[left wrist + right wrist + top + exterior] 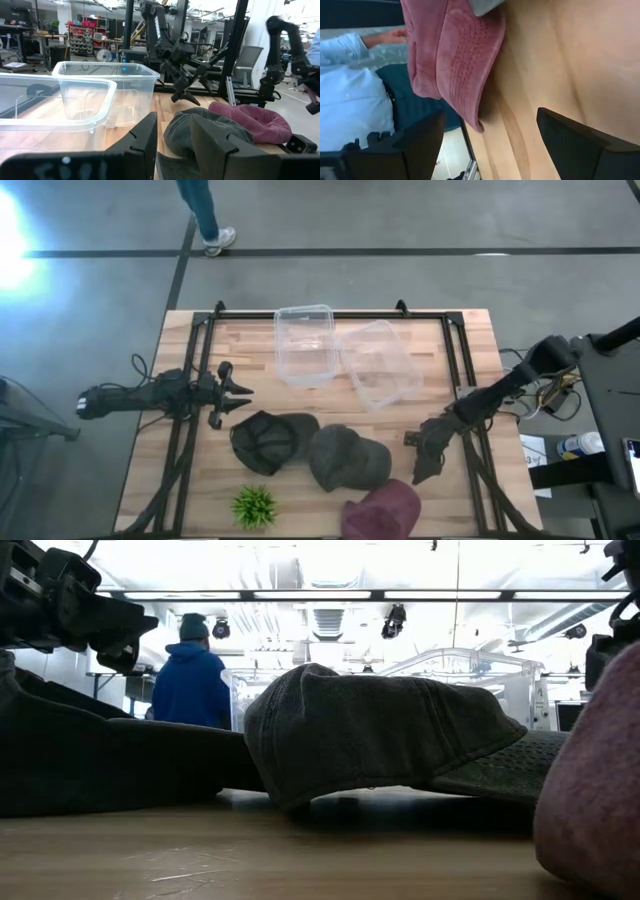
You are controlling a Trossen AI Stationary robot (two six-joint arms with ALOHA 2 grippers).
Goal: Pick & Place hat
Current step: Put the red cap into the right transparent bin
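Three caps lie on the wooden table: a dark one (266, 440) upside down, a grey one (345, 457) (380, 730) and a maroon one (385, 508) (450, 55) at the near edge. My left gripper (237, 394) (175, 145) is open and hovers just left of the dark cap, pointing right, with the grey cap (200, 131) ahead of its fingers. My right gripper (424, 454) (490, 135) is open wide. It hangs right of the grey cap and just above the maroon cap's far side, touching neither.
Two clear plastic bins (304, 344) (381, 364) stand side by side at the table's far middle. A small green plant (254, 505) sits near the front left. Black frame rails (190, 380) run along both sides. A person in blue (190, 680) stands beyond the far edge.
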